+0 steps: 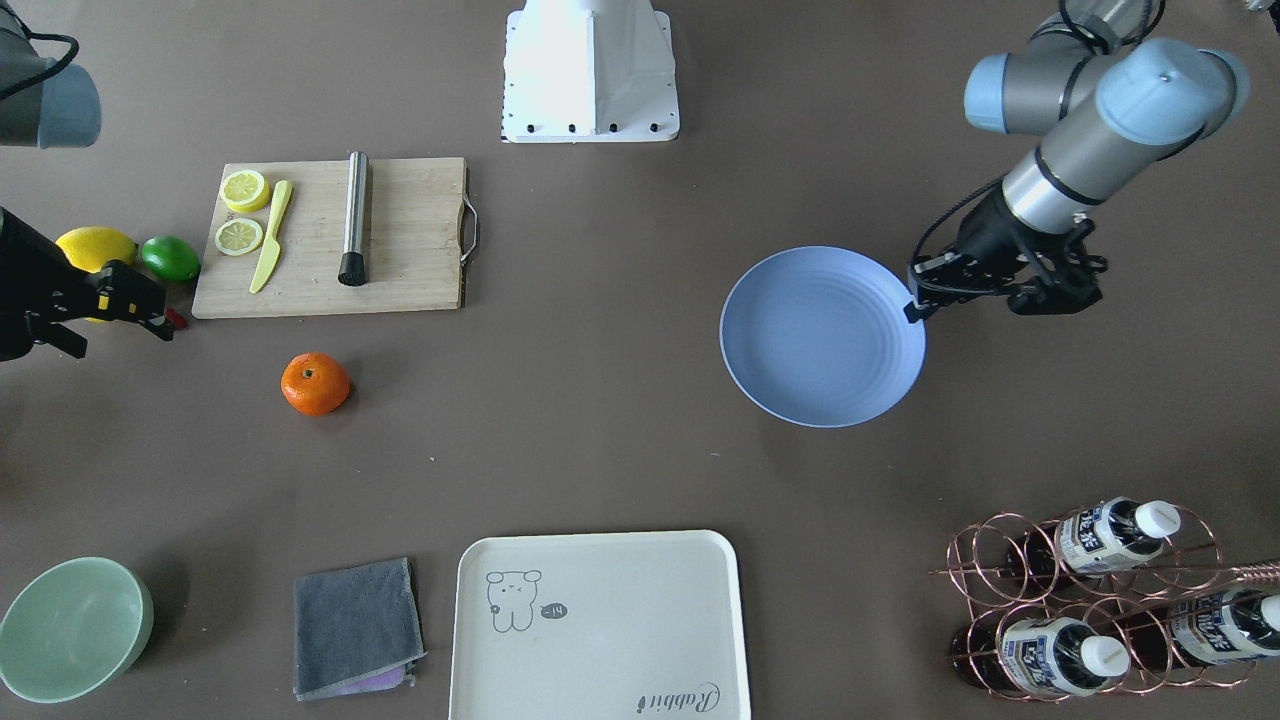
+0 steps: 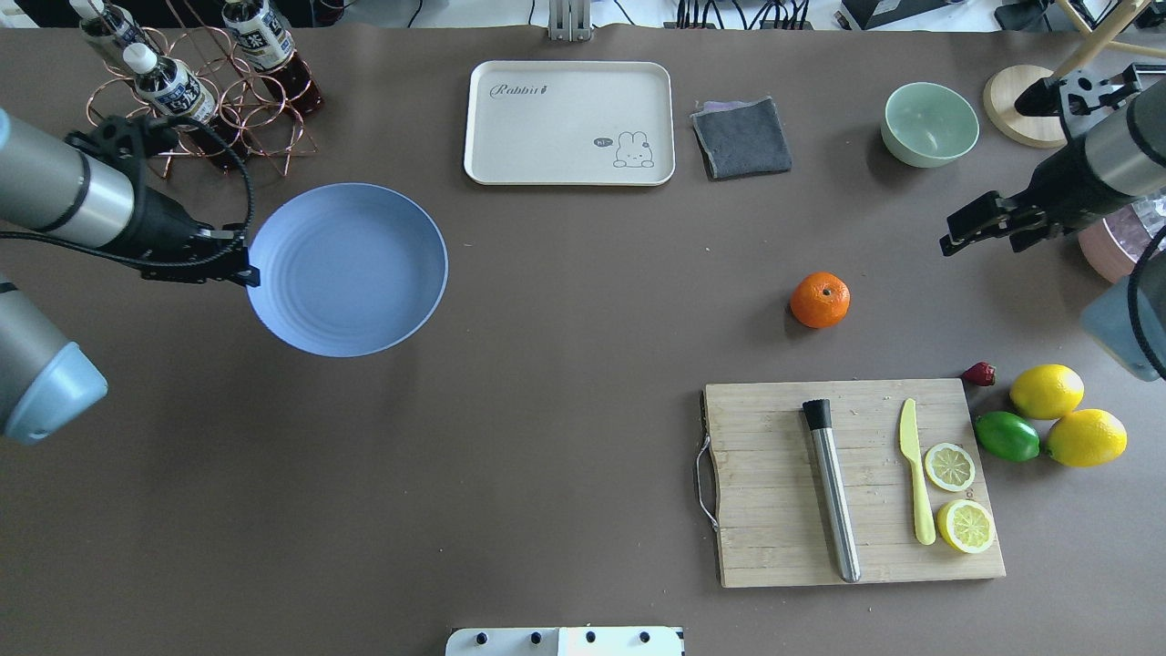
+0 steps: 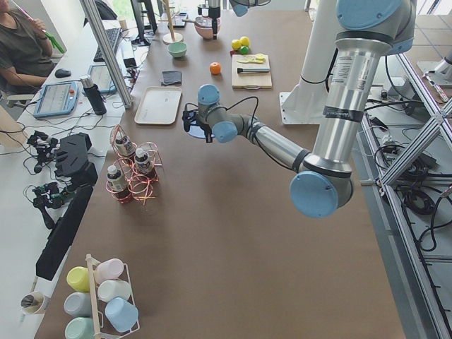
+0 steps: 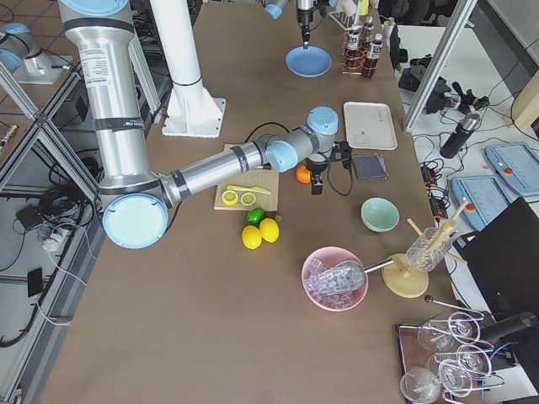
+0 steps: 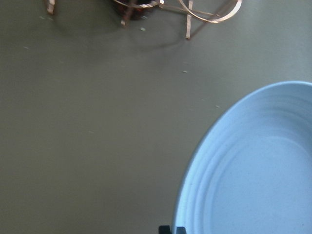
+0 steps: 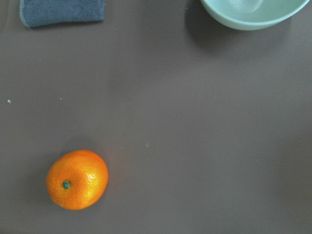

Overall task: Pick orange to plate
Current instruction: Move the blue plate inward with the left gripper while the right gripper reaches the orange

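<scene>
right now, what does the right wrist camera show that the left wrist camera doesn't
Only the right wrist view: the orange at the lower left, an edge of the grey cloth at the top left, and part of the mint-green bowl at the top right.
Only the left wrist view: the blue plate filling the lower right, and the feet of the copper bottle rack along the top edge.
Both: the brown table.

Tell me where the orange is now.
In the overhead view, the small round orange fruit sits alone in the right half, just beyond the wooden cutting board, far right of the round blue plate.
</scene>
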